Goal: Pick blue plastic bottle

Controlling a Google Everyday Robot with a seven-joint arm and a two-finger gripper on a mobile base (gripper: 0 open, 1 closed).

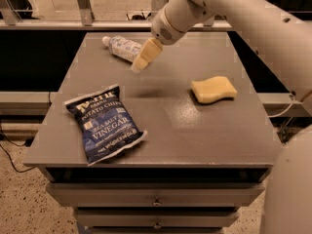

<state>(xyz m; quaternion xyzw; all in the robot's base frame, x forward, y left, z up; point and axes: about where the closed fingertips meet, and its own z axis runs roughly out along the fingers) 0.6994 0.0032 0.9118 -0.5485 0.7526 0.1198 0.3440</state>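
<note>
The blue plastic bottle (123,47) lies on its side near the far left of the grey table (161,126), white cap pointing left. It is clear with a pale blue-and-white label. My gripper (141,60) hangs above the table just right of the bottle's base and partly in front of it, at the end of the white arm (234,18) that reaches in from the upper right.
A dark blue potato chip bag (105,123) lies at the front left of the table. A yellow sponge (213,89) lies at the right. Drawers (156,199) sit below the table front. A rail and floor lie beyond the far edge.
</note>
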